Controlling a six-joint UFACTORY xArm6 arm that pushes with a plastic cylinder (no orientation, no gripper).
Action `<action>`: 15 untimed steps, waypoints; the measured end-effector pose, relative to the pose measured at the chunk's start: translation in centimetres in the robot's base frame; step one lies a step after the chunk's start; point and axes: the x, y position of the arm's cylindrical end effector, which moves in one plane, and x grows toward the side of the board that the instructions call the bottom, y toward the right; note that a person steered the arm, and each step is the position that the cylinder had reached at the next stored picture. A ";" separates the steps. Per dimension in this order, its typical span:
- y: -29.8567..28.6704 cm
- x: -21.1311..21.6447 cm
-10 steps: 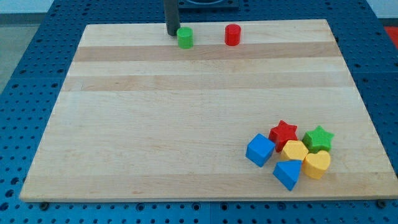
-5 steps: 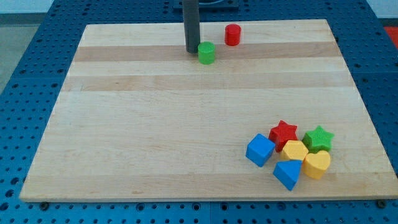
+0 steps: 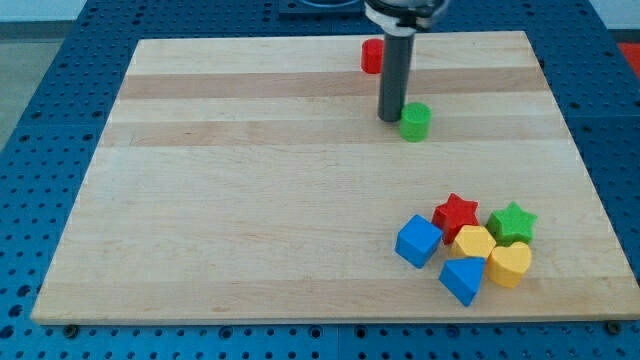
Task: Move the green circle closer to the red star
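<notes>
The green circle (image 3: 415, 121) is a small green cylinder on the wooden board (image 3: 240, 190), right of centre in the upper half. My tip (image 3: 389, 118) stands right against its left side, touching it. The red star (image 3: 456, 213) lies lower right, at the top of a cluster of blocks, well below the green circle.
A red cylinder (image 3: 371, 56) sits near the board's top edge, partly hidden behind the rod. Clustered around the red star are a blue cube (image 3: 418, 241), a yellow hexagon (image 3: 473, 242), a green star (image 3: 512, 222), a yellow heart (image 3: 510, 264) and a blue block (image 3: 462, 279).
My tip has pushed the green circle from near the board's top edge down and to the right, past the red cylinder. The other blocks have not moved.
</notes>
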 end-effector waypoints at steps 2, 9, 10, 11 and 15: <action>4.2 2.2; 9.9 0.4; 9.9 1.3; 9.9 3.4; 9.8 9.0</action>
